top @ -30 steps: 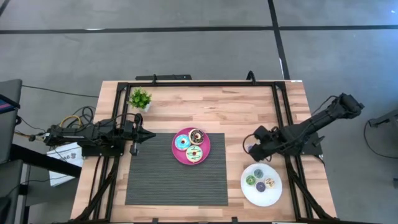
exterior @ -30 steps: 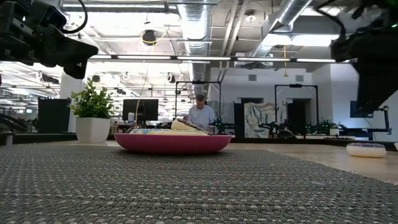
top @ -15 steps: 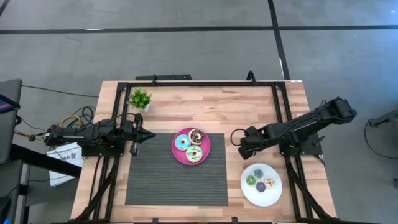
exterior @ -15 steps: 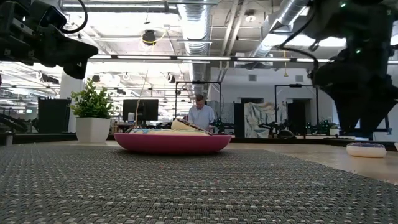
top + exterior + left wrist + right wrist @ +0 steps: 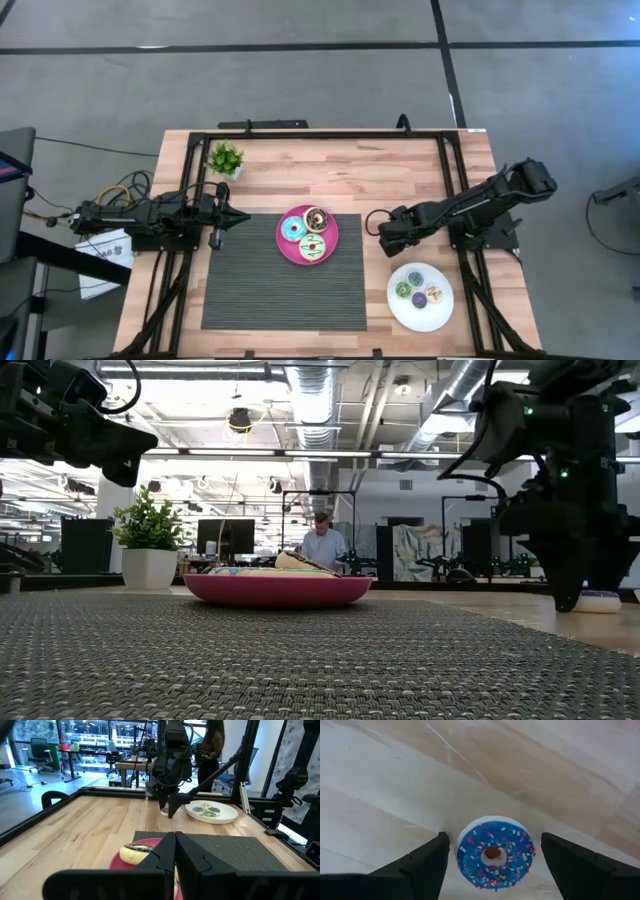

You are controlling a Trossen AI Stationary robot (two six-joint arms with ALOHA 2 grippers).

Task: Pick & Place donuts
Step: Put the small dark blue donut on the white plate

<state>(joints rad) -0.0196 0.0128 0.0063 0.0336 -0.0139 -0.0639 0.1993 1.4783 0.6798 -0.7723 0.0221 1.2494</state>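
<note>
A blue-iced donut with sprinkles (image 5: 493,852) lies flat on the bare wood to the right of the mat; it also shows in the left wrist view (image 5: 164,811). My right gripper (image 5: 493,840) is open and points down over it, one finger on either side, touching nothing; in the high view (image 5: 385,232) it hides the donut. A pink plate (image 5: 331,247) on the mat holds three donuts: blue (image 5: 292,229), chocolate (image 5: 316,216) and green (image 5: 312,246). My left gripper (image 5: 240,216) waits shut at the mat's left edge.
A white plate (image 5: 441,314) with several small donuts sits at the near right, close to my right arm. A potted plant (image 5: 225,158) stands at the far left. The dark woven mat (image 5: 280,295) covers the middle. A black frame (image 5: 320,134) rims the table.
My right gripper has moved toward the table's left edge and come down toward the wood, and now stands low over the blue donut. Nothing else has moved.
</note>
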